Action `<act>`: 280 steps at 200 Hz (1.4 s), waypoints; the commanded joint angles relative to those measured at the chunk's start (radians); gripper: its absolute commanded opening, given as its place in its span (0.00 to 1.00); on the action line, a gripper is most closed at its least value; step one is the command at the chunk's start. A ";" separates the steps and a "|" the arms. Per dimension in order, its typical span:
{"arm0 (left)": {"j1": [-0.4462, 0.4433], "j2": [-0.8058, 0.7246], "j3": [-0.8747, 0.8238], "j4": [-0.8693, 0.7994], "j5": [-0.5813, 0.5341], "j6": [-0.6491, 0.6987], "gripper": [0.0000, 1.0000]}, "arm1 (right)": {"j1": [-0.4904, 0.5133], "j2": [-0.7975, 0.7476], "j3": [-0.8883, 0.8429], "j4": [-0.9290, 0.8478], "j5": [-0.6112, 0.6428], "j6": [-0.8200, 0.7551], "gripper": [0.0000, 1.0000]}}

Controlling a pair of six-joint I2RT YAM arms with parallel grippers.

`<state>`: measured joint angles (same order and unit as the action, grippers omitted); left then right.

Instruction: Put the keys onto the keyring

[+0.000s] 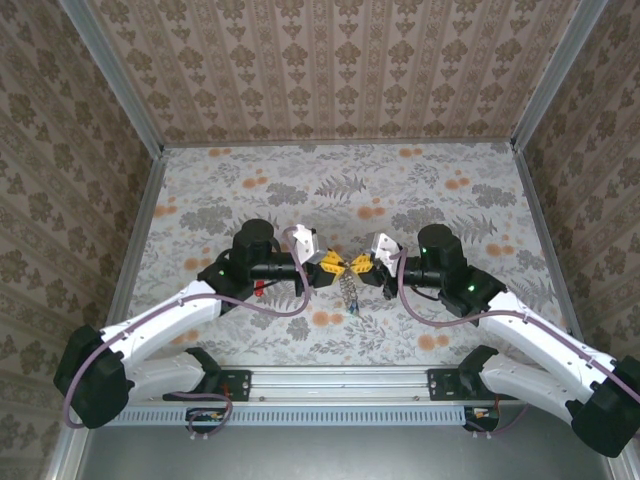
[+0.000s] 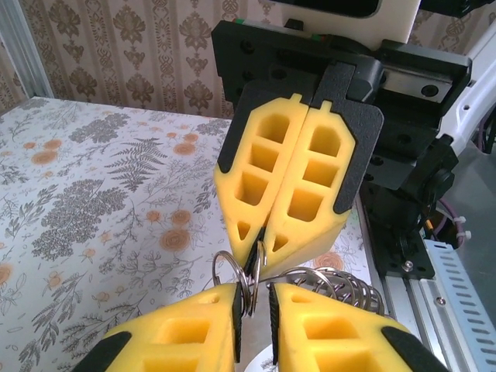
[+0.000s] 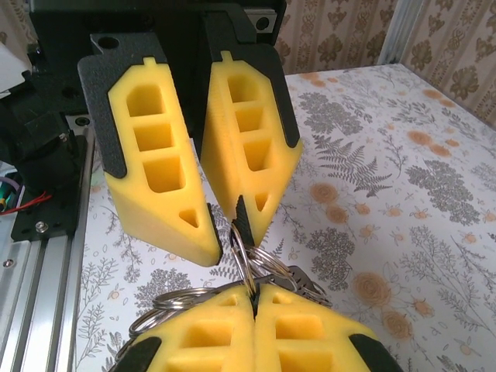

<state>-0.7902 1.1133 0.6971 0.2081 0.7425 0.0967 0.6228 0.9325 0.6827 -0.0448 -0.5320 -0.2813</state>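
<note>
My right end effector (image 3: 254,310) is pressed closed. Its wedge-shaped yellow foam pads pinch the thin steel wire of the keyring (image 3: 242,249) at the bottom centre of the right wrist view. My left end effector (image 2: 254,298) stands slightly parted, with the loop lying in the gap against one pad, unclamped. Both meet tip to tip at the centre of the top view, above the floral-printed surface (image 1: 420,190). A small metallic cluster with a blue speck, apparently the keys (image 1: 351,297), dangles beneath them.
</note>
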 commanded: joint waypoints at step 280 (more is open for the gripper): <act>0.033 -0.063 0.027 -0.122 -0.074 0.136 0.43 | -0.001 -0.010 -0.059 0.220 -0.112 0.113 0.00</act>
<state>-0.7631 1.0309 0.6823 0.0494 0.6075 0.2371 0.6224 0.9268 0.6056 0.1177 -0.5983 -0.1791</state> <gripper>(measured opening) 0.422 0.058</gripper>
